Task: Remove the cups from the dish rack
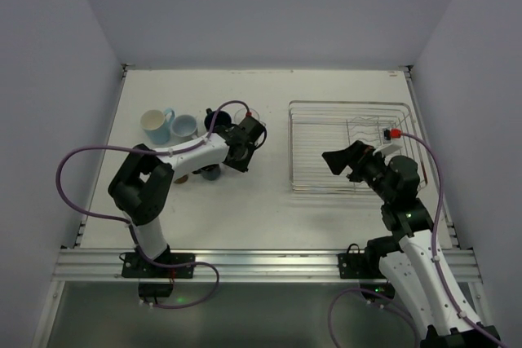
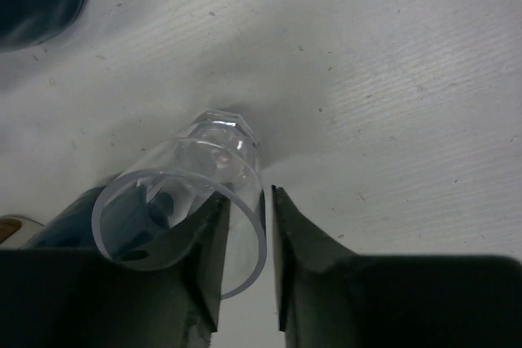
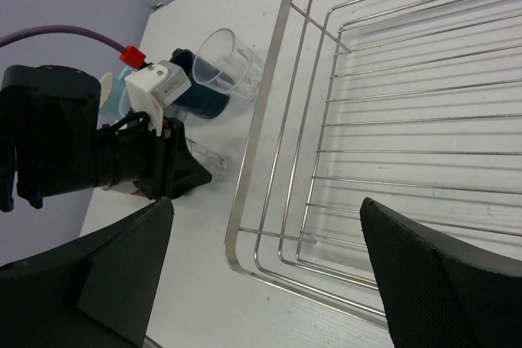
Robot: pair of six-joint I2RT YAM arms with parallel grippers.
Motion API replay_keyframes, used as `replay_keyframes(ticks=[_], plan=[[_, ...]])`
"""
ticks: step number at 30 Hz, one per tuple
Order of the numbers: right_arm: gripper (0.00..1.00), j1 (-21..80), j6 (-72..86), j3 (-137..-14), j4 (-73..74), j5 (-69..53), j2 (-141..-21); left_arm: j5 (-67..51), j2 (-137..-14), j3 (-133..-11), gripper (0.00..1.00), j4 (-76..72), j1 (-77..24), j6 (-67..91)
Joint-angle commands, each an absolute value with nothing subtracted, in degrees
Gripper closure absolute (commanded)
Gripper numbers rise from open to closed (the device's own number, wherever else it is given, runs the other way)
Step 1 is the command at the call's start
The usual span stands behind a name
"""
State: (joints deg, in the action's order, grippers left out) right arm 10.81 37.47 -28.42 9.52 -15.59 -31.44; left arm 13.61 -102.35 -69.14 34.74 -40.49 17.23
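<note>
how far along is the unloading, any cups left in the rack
Nearly done. Done: the dish rack shows no cups in either view of it; mugs stand on the table to its left. In hand: the left end effector is letting go of a clear tumbler, set down on the table; the right end effector hangs open, empty. Left: finish releasing that tumbler and move away.

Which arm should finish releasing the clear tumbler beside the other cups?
Left. The left gripper is opening around the clear tumbler's rim, close to the other cups; the right gripper hangs open over the dish rack, holding nothing.
</note>
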Motion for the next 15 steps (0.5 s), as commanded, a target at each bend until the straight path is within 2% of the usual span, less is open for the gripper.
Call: replay_keyframes(ticks=[1,6,10,15], plan=[[0.01,10.64,35.60,-28.83,9.58,-13.63,-30.59,14.06,-102.75,-71.10,0.64,35.68,-39.99,16.26],[0.01,10.72,34.72,-30.93,12.12,-11.78,-31.11,13.98,-99.94,-72.16,0.46,35.86,-40.08,16.52],[0.01,10.72,33.31,-33.66,16.42,-7.22,-31.90,12.58,-94.67,-73.39,0.27,35.25,-40.08,16.87],[0.07,10.64,32.61,-36.99,19.77,1.65,-34.27,7.05,-80.62,-72.17,0.15,31.04,-40.43,16.18]])
